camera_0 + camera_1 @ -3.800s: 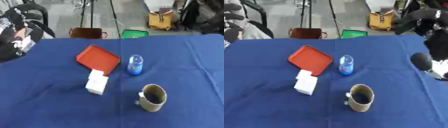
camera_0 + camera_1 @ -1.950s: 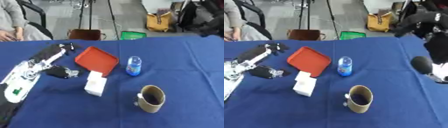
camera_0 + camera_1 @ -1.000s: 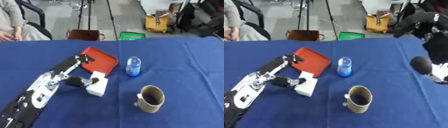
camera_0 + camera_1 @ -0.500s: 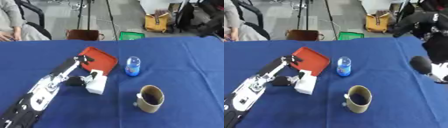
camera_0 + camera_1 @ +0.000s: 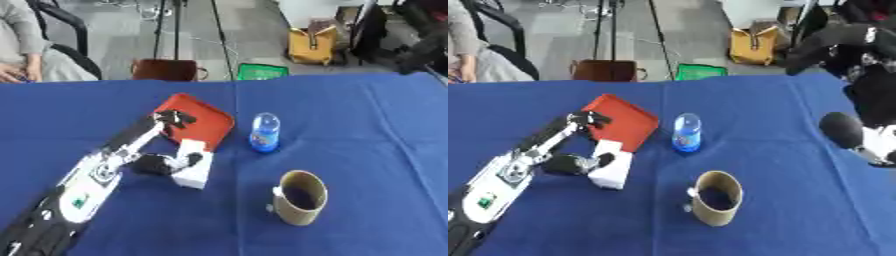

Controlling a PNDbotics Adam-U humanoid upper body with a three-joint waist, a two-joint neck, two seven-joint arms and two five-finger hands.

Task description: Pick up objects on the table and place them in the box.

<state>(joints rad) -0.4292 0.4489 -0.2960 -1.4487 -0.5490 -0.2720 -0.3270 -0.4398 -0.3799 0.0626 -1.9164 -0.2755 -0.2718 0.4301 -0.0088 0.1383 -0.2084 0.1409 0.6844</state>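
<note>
A white block lies on the blue table, just in front of a red shallow tray. My left arm reaches in from the lower left. My left hand is at the block's left side: its thumb hovers over the block, and its straight fingers lie over the tray's near-left edge. It is open. A small blue bottle stands right of the tray. A tan mug stands nearer, at right. Dark parts of my right arm show at the right edge, its hand unclear.
Beyond the table's far edge are a brown bag, a green box and a yellow bag on the floor, plus tripod legs. A seated person shows at the far left. Bare blue cloth lies right of the mug.
My left arm came in from the left and swung right, until the hand reached the white block. Over the last half second it has shifted a little. The objects stayed put.
</note>
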